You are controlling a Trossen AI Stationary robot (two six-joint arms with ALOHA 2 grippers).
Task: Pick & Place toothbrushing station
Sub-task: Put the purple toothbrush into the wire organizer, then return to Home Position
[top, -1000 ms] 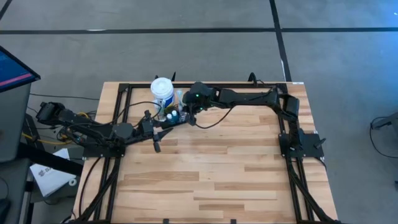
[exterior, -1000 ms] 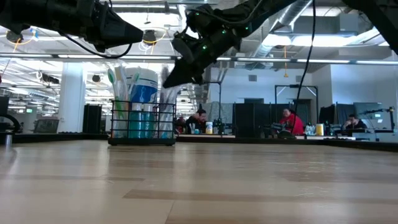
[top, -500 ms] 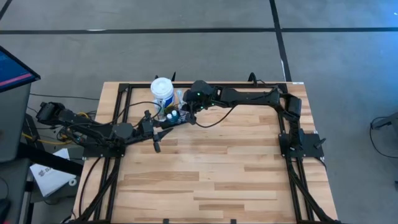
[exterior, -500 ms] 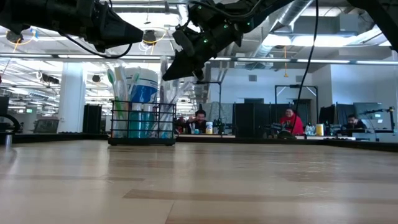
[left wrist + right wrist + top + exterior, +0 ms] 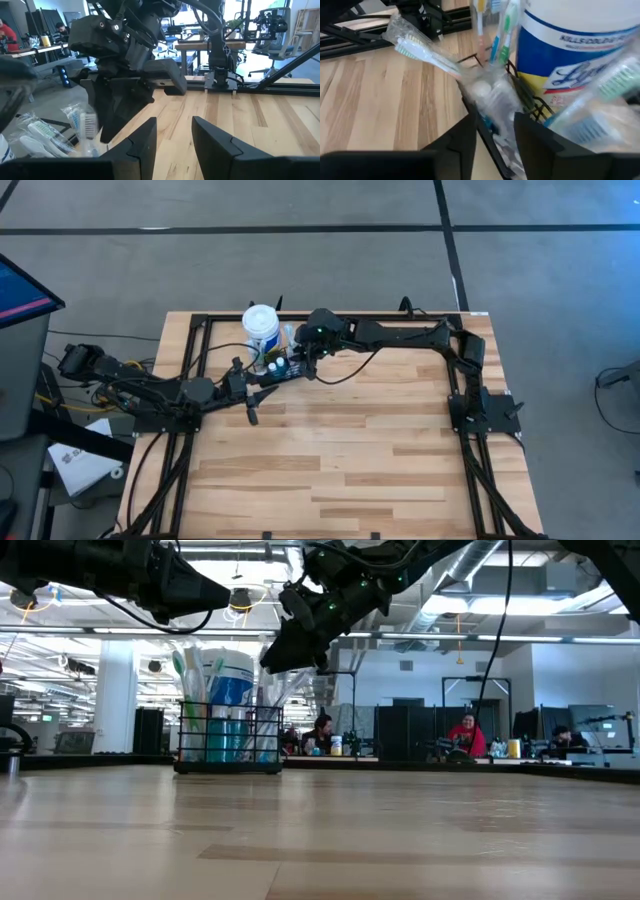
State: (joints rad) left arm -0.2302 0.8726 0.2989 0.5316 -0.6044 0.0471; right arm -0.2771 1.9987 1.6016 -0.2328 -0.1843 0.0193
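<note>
The toothbrushing station [image 5: 277,366] is a small black wire caddy [image 5: 228,745] resting by its base on the wooden table, far left of centre. It holds toothbrushes, some in clear wrap [image 5: 487,102]. A white blue-labelled tub [image 5: 230,690] rises at its far-left side; I cannot tell whether the tub is inside it. My right gripper [image 5: 495,132] hangs just above the caddy's right end, pointing down, open, over the wrapped brushes. My left gripper [image 5: 174,135] waits just left and near of the caddy [image 5: 258,390], open, with nothing between its fingers.
Black frame rails [image 5: 455,395] run along the table's left, right and far sides. Bare wood [image 5: 340,460] stretches from the caddy toward the near edge. Beyond the table, people [image 5: 465,735] sit at desks in the room.
My right gripper has risen a little, straight up from the caddy's right end. The caddy and its brushes stand where they were.
</note>
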